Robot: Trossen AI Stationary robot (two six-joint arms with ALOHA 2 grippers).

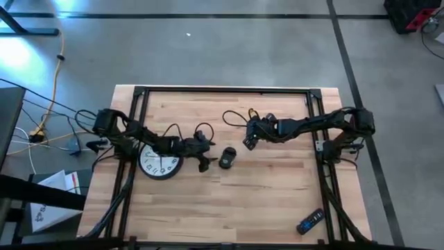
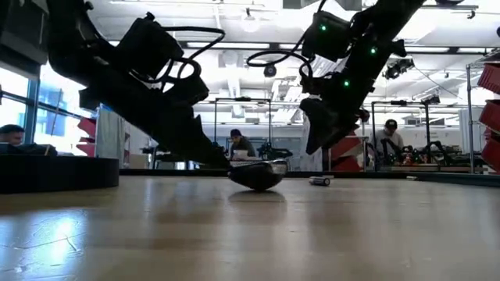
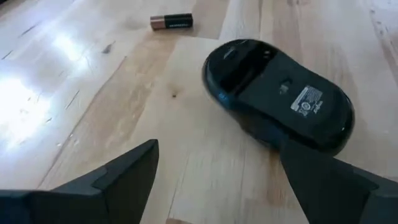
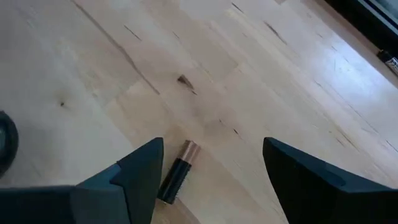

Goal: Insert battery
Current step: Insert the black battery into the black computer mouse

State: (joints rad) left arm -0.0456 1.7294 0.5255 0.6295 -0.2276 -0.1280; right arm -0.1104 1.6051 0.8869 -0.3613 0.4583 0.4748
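Observation:
A black computer mouse (image 3: 277,93) lies upside down on the wooden table, its battery bay open and facing up. In the high view the mouse (image 1: 227,158) sits mid-table. My left gripper (image 3: 219,146) is open just to the mouse's left, and one finger (image 3: 323,180) stands at its edge. A battery (image 4: 177,171) lies flat on the wood a little beyond the mouse. My right gripper (image 4: 213,143) hovers open above the battery, which shows between the fingers, nearer to one of them. In the low view the battery (image 2: 319,180) lies under my right gripper (image 2: 320,136). My left gripper has one finger (image 3: 323,180) right at the mouse's rim (image 3: 292,140), coming in low from the table's left. Whether the finger touches the mouse I cannot tell.
A round white wall clock (image 1: 159,163) lies flat under my left arm. A dark remote control (image 1: 310,221) rests near the table's front right corner. Bare wood stretches along the near side of the table (image 1: 229,208). People sit in the room beyond the table.

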